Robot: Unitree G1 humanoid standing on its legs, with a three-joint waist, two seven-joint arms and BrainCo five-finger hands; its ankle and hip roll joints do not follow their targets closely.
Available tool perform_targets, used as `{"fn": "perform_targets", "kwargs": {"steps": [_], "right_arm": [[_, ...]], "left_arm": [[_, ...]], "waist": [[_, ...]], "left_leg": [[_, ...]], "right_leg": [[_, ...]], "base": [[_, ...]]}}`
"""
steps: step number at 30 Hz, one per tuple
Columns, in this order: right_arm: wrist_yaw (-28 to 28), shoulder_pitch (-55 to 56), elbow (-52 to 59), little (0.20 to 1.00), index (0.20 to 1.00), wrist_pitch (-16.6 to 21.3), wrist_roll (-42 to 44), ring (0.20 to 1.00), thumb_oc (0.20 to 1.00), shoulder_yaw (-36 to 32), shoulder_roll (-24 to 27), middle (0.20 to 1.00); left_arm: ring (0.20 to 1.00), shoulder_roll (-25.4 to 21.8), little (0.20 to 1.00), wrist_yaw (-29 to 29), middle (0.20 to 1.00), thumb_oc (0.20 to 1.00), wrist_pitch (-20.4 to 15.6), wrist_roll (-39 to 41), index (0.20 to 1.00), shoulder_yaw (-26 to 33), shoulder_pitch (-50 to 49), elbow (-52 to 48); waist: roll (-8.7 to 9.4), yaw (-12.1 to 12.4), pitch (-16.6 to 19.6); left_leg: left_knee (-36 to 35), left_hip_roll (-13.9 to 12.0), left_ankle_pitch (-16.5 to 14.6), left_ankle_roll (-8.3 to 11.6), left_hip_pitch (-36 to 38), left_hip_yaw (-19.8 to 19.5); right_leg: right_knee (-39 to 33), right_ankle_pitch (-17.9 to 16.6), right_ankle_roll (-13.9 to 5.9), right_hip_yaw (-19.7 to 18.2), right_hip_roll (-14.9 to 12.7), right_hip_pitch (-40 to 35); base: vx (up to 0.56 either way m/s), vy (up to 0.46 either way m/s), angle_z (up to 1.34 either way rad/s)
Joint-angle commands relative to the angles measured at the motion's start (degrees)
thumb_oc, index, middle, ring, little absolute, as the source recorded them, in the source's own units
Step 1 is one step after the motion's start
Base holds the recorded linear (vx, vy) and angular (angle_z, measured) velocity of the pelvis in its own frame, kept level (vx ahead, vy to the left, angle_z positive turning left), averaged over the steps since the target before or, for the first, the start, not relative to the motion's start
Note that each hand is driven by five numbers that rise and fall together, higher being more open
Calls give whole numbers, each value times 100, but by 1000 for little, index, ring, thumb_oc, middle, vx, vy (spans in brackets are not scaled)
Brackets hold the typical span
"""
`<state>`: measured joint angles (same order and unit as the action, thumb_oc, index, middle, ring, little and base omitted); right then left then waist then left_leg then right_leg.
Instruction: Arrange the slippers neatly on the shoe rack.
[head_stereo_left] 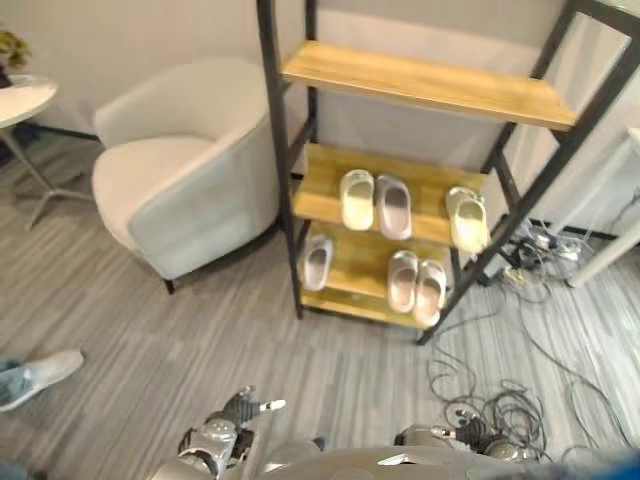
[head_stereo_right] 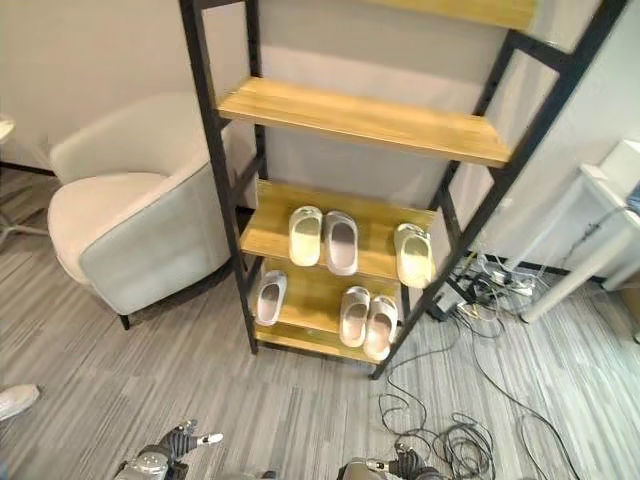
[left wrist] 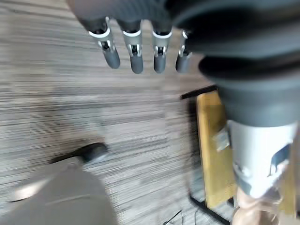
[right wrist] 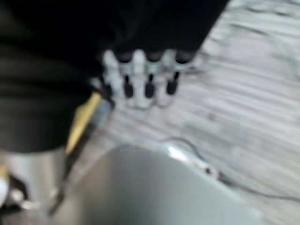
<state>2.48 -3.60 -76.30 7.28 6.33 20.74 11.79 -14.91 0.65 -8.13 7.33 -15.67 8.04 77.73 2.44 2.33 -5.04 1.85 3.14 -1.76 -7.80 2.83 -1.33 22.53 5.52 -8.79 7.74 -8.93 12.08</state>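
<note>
Six slippers (head_stereo_left: 393,206) are seen on the shoe rack (head_stereo_left: 330,188); left hand (left wrist: 133,49) and right hand (right wrist: 145,79) hang open, empty.

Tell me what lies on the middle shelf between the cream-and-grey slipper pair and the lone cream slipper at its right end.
Nothing: in the left eye view, bare wood of the middle shelf separates the slipper pair from the lone cream slipper.
</note>
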Motion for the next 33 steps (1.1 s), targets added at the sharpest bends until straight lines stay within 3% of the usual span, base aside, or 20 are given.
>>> {"fn": "perform_targets", "kwargs": {"steps": [1, 3, 4, 7, 11, 12, 14, 15, 16, 17, 19, 20, 21, 23, 28, 29, 33], "right_arm": [[7, -102, 110, 1000, 1000, -47, -277, 1000, 1000, -26, 203, 1000], [8, -111, 114, 1000, 1000, -61, -336, 1000, 1000, -20, 223, 1000], [-3, -110, 193, 1000, 1000, -63, -540, 1000, 1000, 84, 248, 1000], [0, -98, 248, 1000, 1000, -37, -592, 1000, 1000, 111, 280, 1000], [78, -230, 326, 1000, 1000, 17, -843, 1000, 1000, 304, 408, 1000], [92, -314, 400, 1000, 1000, 39, -940, 1000, 1000, 402, 440, 1000], [188, -611, 782, 1000, 1000, 117, -1152, 1000, 1000, 655, 580, 1000], [423, -175, 1321, 1000, 1000, 418, -1463, 1000, 1000, 759, 916, 1000], [394, -367, 1593, 1000, 1000, 422, -1611, 1000, 1000, 886, 922, 1000], [-201, 28, 2404, 1000, 1000, 763, -1003, 1000, 1000, 1136, 910, 1000], [-221, 131, 2149, 1000, 1000, 871, -830, 1000, 1000, 1142, 752, 1000], [-232, -169, 3170, 1000, 1000, 587, -1516, 1000, 1000, 1356, 1034, 1000], [-622, 103, 6213, 1000, 1000, 380, -1825, 1000, 1000, 1073, 1685, 1000], [-446, 873, 5585, 1000, 1000, 558, -2205, 1000, 1000, 1299, 1615, 1000], [-412, 1037, 5321, 1000, 1000, 417, -2750, 1000, 1000, 1500, 1253, 1000], [-50, 864, 4922, 1000, 1000, 449, -2963, 1000, 1000, 1497, 1226, 1000], [263, 748, 4871, 1000, 1000, 533, -3081, 1000, 1000, 1445, 1208, 1000]], "left_arm": [[1000, 37, 1000, 138, 1000, 1000, -139, -177, 1000, -180, 53, 149], [1000, 45, 1000, 133, 1000, 1000, -148, -185, 1000, -199, 43, 176], [1000, 4, 1000, 88, 1000, 1000, -148, -318, 1000, -196, -30, 268], [1000, -12, 1000, 61, 1000, 1000, -154, -382, 1000, -182, -69, 292], [1000, 52, 1000, -12, 1000, 1000, -149, -406, 1000, -194, -206, 383], [1000, 59, 1000, -28, 1000, 1000, -151, -400, 1000, -188, -232, 368], [1000, 15, 1000, -23, 1000, 1000, -148, -263, 1000, -159, -206, 293], [1000, -36, 1000, 6, 1000, 1000, -177, -100, 1000, 62, -309, 98], [1000, -60, 1000, 83, 1000, 1000, -261, -16, 1000, 22, -407, 80], [1000, -21, 1000, 76, 1000, 1000, -288, 13, 1000, 70, -484, 85], [1000, 54, 1000, -45, 1000, 1000, -292, -13, 1000, -23, -546, 48], [1000, 43, 1000, 13, 1000, 1000, -297, 26, 1000, -7, -682, 9], [1000, 68, 1000, -3, 1000, 1000, -325, 491, 1000, 108, -815, -238], [1000, 198, 1000, -39, 1000, 1000, -417, 367, 1000, -86, -906, -170], [1000, 358, 1000, 65, 1000, 1000, -311, 78, 1000, -222, -854, 17], [1000, 318, 1000, 83, 1000, 1000, -280, 52, 1000, -221, -820, 31], [1000, 254, 1000, 108, 1000, 1000, -263, -77, 1000, -200, -814, -34]], "waist": [[10, -132, -186], [-31, -167, -222], [104, -151, -179], [141, -153, -125], [79, -179, 100], [59, -166, 122], [84, -64, 25], [177, -100, -176], [192, -39, -252], [167, -33, -333], [160, -32, -345], [174, -1, -363], [168, -20, -313], [66, -99, -270], [60, -128, -171], [31, -103, -125], [21, -109, -71]], "left_leg": [[479, 6, -649, 687, 155, -483], [497, -44, -772, 719, 287, -567], [464, -4, -969, 803, 504, -829], [398, -60, -1007, 866, 651, -980], [444, -471, -945, 1089, 820, -1196], [601, -560, -845, 1176, 753, -1189], [1603, -685, -367, 1414, 220, -1157], [2454, -773, -16, 1347, -380, -813], [2589, -822, -42, 1298, -620, -629], [2449, -915, -177, 1255, -751, -365], [2092, -880, -235, 1188, -799, -262], [1791, -877, -290, 1179, -789, -254], [844, -886, -105, 1156, -693, -253], [489, -895, 33, 1180, -520, -339], [222, -766, -23, 1155, -343, -315], [126, -730, -44, 1130, -266, -292], [68, -676, -91, 1093, -142, -246]], "right_leg": [[-1917, -980, 63, -101, -445, -243], [-2111, -1073, 21, -52, -466, -223], [-2163, -1234, -59, -152, -482, -259], [-2049, -1273, -96, -188, -414, -353], [-1775, -1023, 53, -77, -134, -502], [-1751, -910, 119, -18, -53, -567], [-1730, -707, 282, 15, 107, -785], [-1738, -534, 429, 70, 110, -940], [-1735, -475, 471, 69, 143, -999], [-1730, -404, 471, 18, 226, -1090], [-1741, -392, 458, -6, 231, -1110], [-1737, -355, 446, -58, 282, -1141], [-1734, -296, 407, -166, 405, -1226], [-1709, -261, 368, -166, 425, -1263], [-1887, -274, 311, -158, 338, -1308], [-1962, -292, 271, -184, 286, -1359], [-2019, -318, 210, -202, 207, -1458]], "base": [[536, -227, 73], [417, -207, 78], [311, -193, 67], [296, -212, 83], [204, -228, 59], [121, -233, 18], [10, -252, 3], [-76, -252, -5], [-80, -183, -8], [-12, -64, -14], [48, 16, -14], [157, 69, -25], [187, 69, -40], [116, 108, -58], [45, 83, -16], [69, 89, 10], [64, 74, -1]]}}
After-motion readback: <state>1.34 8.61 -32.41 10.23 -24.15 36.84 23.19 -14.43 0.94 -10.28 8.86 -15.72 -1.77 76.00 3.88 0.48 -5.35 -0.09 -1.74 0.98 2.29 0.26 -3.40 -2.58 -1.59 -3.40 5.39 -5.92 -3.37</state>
